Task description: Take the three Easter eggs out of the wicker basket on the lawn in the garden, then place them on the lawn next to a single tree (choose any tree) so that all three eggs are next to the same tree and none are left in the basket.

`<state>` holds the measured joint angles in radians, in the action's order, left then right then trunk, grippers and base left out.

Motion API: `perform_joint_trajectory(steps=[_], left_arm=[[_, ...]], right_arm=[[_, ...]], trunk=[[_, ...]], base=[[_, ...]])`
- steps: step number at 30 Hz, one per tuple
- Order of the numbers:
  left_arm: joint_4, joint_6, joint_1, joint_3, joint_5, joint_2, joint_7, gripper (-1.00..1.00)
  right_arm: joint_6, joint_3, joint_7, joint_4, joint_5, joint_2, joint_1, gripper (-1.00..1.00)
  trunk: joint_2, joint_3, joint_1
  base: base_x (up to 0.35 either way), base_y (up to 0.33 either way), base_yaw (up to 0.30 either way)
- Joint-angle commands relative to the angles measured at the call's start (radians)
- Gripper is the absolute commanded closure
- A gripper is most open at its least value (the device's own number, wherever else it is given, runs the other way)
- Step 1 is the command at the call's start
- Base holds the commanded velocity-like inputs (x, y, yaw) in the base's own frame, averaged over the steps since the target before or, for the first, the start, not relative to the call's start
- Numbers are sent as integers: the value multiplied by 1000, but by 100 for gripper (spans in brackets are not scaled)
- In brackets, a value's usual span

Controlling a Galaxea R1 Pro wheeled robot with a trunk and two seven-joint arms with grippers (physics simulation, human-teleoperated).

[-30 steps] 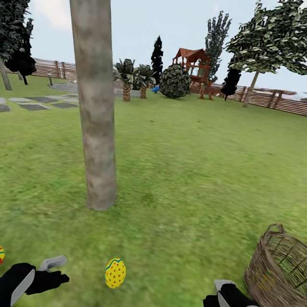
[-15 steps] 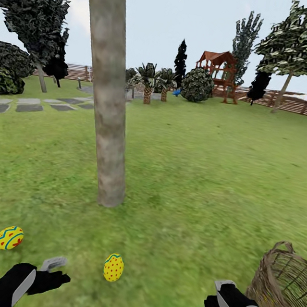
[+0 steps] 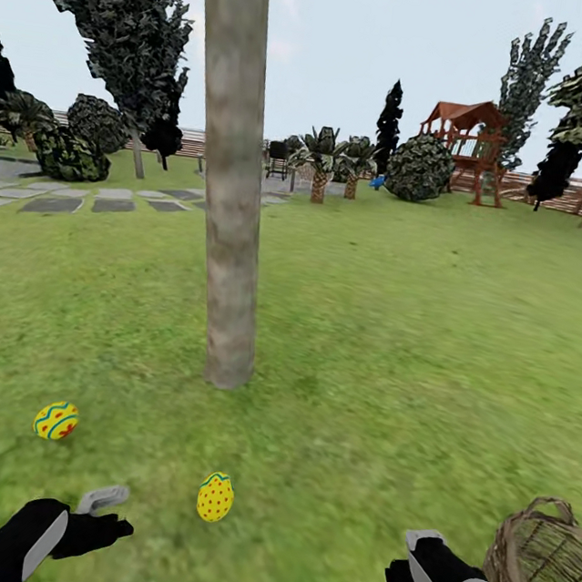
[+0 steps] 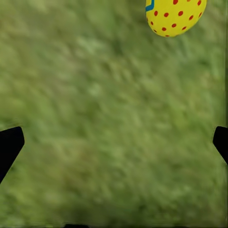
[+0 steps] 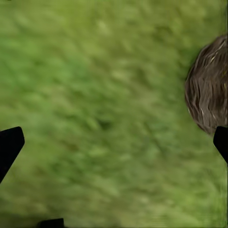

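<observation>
Judging from the lawn (image 3: 431,346), the task is being carried toward its last egg: two eggs are lying on the grass near the tree (image 3: 231,256), and a yellow spot is showing through the wicker of the basket (image 3: 542,563), probably the third, though it is too small to be sure.

From the trunk foot, the dotted egg (image 3: 215,497) is lying at 6 o'clock and the zigzag egg (image 3: 55,420) at about 8 o'clock, both apart from the trunk. The basket is sitting at 4 o'clock, just beside the right gripper (image 3: 411,564).

In both wrist views the black fingertips are being held wide apart, with nothing between them; the left gripper (image 3: 101,514) is hanging over bare grass near the dotted egg.

Next, the right gripper is probably being called to reach into the basket from above.
</observation>
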<state>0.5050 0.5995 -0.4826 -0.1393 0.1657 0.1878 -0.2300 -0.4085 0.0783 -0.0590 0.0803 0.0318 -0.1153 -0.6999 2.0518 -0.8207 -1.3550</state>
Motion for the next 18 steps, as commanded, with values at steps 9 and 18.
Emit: perform_joint_trajectory(steps=[9, 18], left_arm=[[1, 8, -1, -5, 3, -1, -2, -100], [1, 8, -1, -5, 3, -1, -2, -100]], right_arm=[[-7, 7, -10, 1, 3, 3, 0, -100], [-7, 6, -10, 1, 0, 3, 0, -100]], trunk=[[-63, 30, 35], [-126, 61, 69]], base=[[-74, -345, 291], [-74, -345, 277]])
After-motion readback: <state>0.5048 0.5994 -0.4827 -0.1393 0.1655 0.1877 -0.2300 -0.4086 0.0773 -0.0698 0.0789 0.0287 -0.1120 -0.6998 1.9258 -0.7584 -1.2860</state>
